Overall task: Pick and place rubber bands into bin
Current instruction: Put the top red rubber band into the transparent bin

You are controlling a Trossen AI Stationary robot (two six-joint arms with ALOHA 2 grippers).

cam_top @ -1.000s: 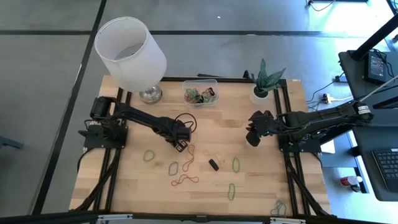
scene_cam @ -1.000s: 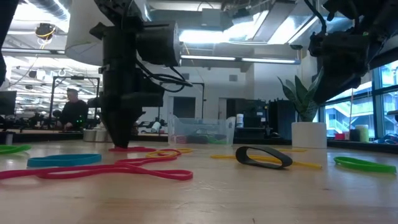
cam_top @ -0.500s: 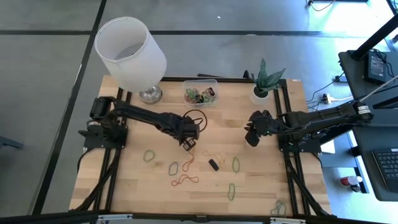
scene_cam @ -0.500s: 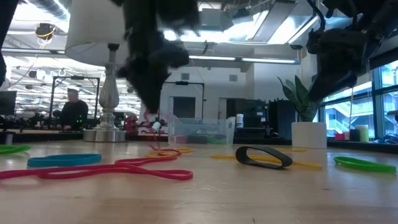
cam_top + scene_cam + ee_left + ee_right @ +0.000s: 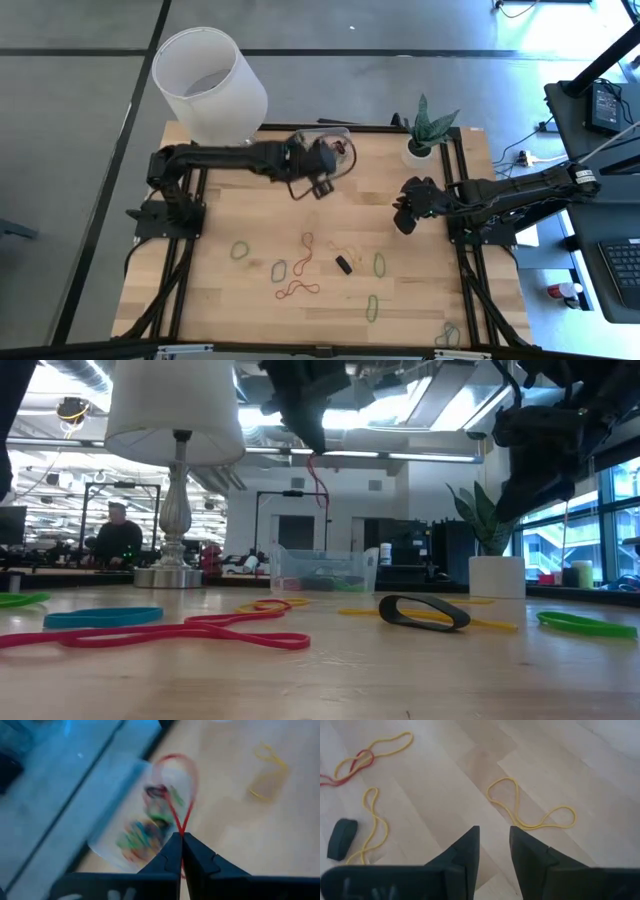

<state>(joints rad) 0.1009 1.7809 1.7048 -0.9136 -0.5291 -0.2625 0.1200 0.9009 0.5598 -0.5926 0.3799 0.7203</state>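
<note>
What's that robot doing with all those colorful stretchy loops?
It is tidying rubber bands into the clear bin at the back of the table. The left claw is pinched shut on a red rubber band and holds it in the air over the bin, which already has bands inside. The right claw waits open above the table, holding nothing. More bands lie on the wood, such as a long red one and a black one.

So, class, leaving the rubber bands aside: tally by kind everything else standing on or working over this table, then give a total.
lamp: 1
potted plant: 1
bin: 1
robot arms: 2, the left arm and the right arm
Total: 5
</note>
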